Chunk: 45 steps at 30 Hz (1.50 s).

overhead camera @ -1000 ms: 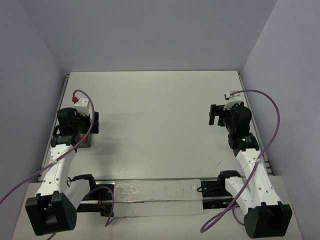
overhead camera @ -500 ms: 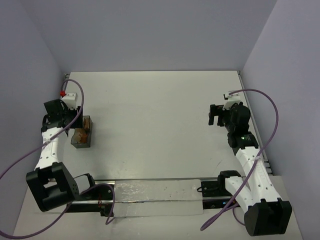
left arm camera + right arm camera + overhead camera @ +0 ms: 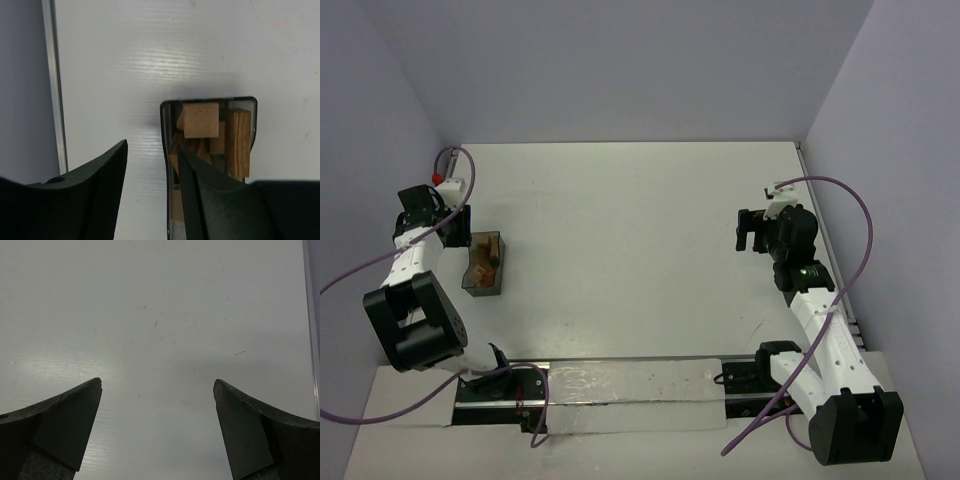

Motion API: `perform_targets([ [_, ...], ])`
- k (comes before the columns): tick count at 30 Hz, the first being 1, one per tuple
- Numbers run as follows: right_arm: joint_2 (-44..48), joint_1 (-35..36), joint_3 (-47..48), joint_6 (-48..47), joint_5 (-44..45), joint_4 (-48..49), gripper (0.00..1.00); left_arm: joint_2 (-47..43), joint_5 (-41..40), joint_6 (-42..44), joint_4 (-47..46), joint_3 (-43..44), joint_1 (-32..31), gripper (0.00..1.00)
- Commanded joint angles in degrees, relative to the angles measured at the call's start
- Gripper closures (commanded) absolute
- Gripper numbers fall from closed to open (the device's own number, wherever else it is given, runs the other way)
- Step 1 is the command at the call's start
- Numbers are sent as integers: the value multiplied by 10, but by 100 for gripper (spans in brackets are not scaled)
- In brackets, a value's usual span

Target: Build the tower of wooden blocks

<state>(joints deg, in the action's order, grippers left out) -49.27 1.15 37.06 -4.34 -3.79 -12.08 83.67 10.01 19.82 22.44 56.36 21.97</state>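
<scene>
The wood blocks [image 3: 210,140] are all lying jumbled inside the dark bin [image 3: 164,125], which is sitting just ahead of the left fingers [image 3: 117,162]. No tower is standing on the desk [image 3: 160,315] yet. The left fingers are hanging spread apart and holding nothing. In the left wrist view they are straddling one long wall of the bin: one finger is covering part of the bin's inside, and the other is sitting over bare desk outside it. I cannot tell how high they are hovering above the rim.

That straddle is the main hazard, in my judgement. If the fingers are going straight down from here, one of them is likely landing on the wall and tipping or shoving the bin rather than reaching a block. Closing here would be pinching the wall, not wood.

The blocks are also crowding one another. A tan cube [image 3: 201,120] is lying at the end farthest from the fingers, close beside a brown grained block [image 3: 238,142]. A grab there is risking two pieces at once, or a cocked piece slipping out mid-carry.

The right fingers [image 3: 82,410] are spread wide over bare desk with nothing between them. They are well apart from the bin, so they are not bracing it if it slides.
</scene>
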Motion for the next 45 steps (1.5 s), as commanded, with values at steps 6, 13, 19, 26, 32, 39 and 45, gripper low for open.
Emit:
perform_targets([
  [6,-7,4,13,1,12,7,0,58,21,12,-19,58,5,52],
  [13,-11,4,13,0,15,9,0,70,23,16,-28,51,5,54],
  [19,-13,3,13,1,17,9,0,96,14,17,-40,52,5,57],
  [26,-15,3,13,1,18,8,0,121,9,12,-57,57,5,61],
  [32,-16,3,13,2,18,8,0,134,10,12,-65,55,3,69],
  [39,-15,3,13,1,18,8,0,152,14,5,-76,48,1,86],
  [45,-11,3,13,1,16,8,0,151,4,-13,-76,57,-4,100],
])
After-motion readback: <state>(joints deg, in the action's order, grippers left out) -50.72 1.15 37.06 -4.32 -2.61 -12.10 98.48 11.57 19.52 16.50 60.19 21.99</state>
